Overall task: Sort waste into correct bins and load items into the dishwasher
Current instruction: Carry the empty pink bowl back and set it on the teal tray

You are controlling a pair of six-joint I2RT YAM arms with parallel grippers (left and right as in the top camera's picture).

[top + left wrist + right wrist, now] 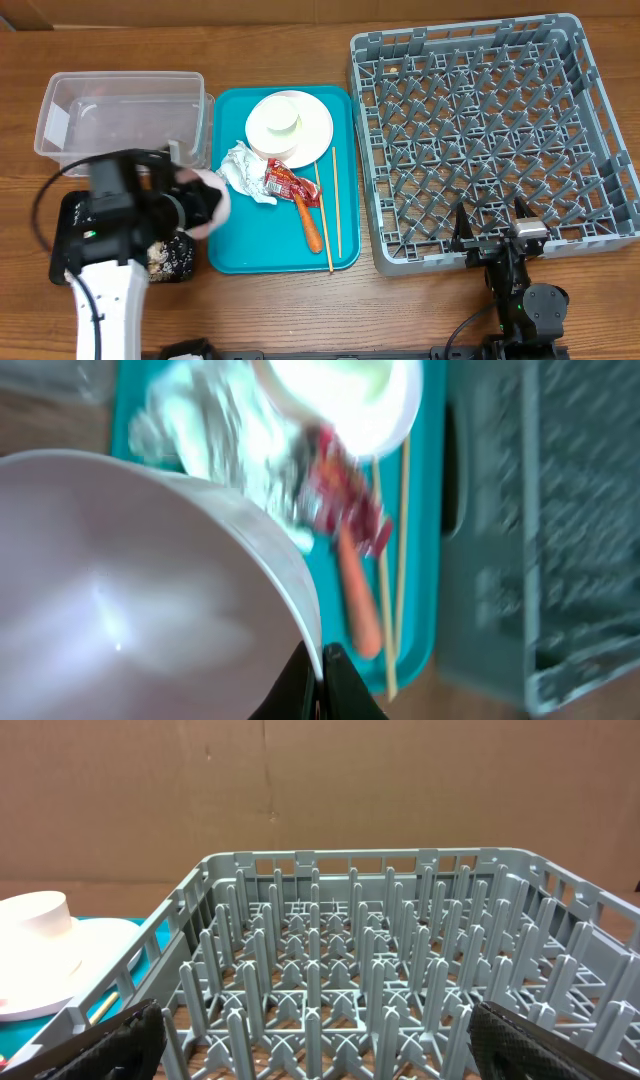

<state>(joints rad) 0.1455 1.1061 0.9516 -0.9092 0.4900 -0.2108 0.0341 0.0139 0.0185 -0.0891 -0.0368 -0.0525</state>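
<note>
Pinches a white bowl (130, 590) by its rim with the left gripper (322, 678), jaws almost closed on the thin wall. Holds that bowl at the left edge of the teal tray (250, 240), toward the front-left of the counter, just beside the black tray (60, 255). Shows food scraps (163, 258) in the black tray, partly hidden under the arm.

Behind these, near the back-left corner, the clear tub (120, 115).

On the teal tray, from the back edge forward:
- a round plate (312, 125) with a small white cup or bowl (275, 120) bottom up on it
- a crumpled tissue (243, 168) at the plate's front-left
- touching the tissue, a red wrapper (283, 182)
- a carrot (310, 225) slanting toward the front edge
- two chopsticks (336, 205), blurred in the left wrist view, lying just right of the carrot, front to back

Across the right half of the counter, up to the back-right corner, the grey dish rack (362, 150).

Shows the right gripper (490, 230) at the rack's front wall, near the front edge, jaws spread wide with nothing gripped.
</note>
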